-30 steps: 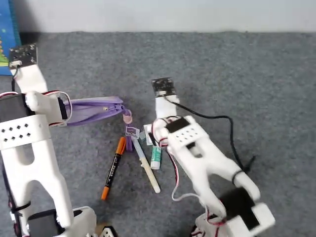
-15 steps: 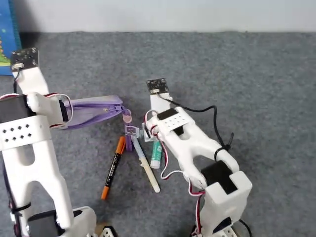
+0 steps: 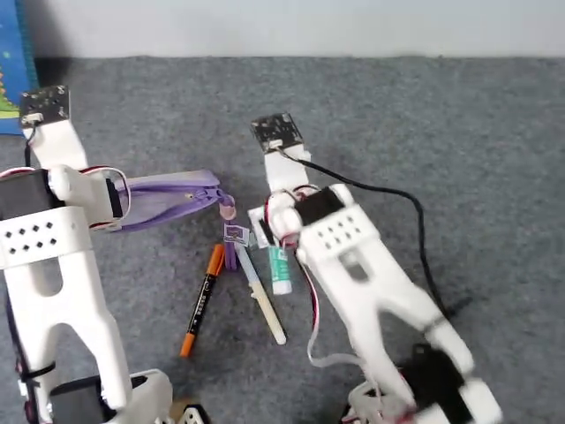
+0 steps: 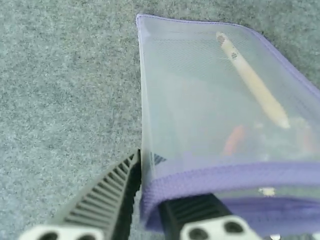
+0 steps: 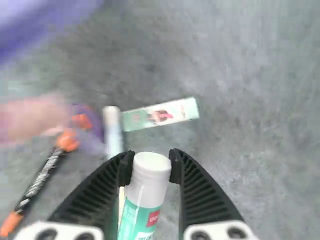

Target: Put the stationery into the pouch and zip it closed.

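1. The left gripper is clamped on the pouch, pinching its purple zip edge at 1 corner between the 2 fingers.
2. From above, the pouch stretches from the left gripper toward the middle of the grey carpet. A pink zip pull hangs at its far end.
3. Through the mesh in the left wrist view I can see a pale pen and an orange blur. I cannot tell whether they are inside the pouch or behind it.
4. The right gripper holds the glue stick, its fingers closed narrowly on either side of the white cap.
5. From above, the glue stick runs back under the right gripper, just beside the pen. I cannot tell whether it is off the carpet.
6. The orange marker lies on the carpet near the pen, on the pouch side of it. It also shows in the right wrist view.
7. A small green and white box lies on the carpet just beyond the glue stick's cap.
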Available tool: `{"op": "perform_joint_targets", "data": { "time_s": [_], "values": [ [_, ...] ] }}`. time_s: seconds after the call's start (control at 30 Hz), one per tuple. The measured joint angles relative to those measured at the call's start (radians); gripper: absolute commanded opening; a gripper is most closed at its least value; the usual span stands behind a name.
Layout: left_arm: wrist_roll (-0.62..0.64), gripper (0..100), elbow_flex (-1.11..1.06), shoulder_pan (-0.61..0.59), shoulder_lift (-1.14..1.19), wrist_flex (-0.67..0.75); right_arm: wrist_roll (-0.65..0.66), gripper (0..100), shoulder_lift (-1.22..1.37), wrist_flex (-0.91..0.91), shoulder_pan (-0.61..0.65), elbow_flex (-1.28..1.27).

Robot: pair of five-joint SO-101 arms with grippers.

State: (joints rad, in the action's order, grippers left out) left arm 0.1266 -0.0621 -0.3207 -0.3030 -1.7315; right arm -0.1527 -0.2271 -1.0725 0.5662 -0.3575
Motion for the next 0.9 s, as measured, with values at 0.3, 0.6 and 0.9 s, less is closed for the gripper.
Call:
{"op": "perform_joint_targets", "data": {
  "time_s": [0.3, 0.6, 0.9],
  "values": [
    [0.000, 1, 0.000, 0.000, 0.000, 0.000, 0.038, 0.7, -0.379, -0.002, 0.186, 0.000],
    [0.000, 1, 0.000, 0.000, 0.000, 0.000, 0.184, 0.7, -0.577, 0.267, 0.293, -0.172],
    [0.000, 1, 0.000, 0.000, 0.000, 0.000, 0.198, 0.7, -0.666, 0.787, 0.304, -0.420]
  ]
}}
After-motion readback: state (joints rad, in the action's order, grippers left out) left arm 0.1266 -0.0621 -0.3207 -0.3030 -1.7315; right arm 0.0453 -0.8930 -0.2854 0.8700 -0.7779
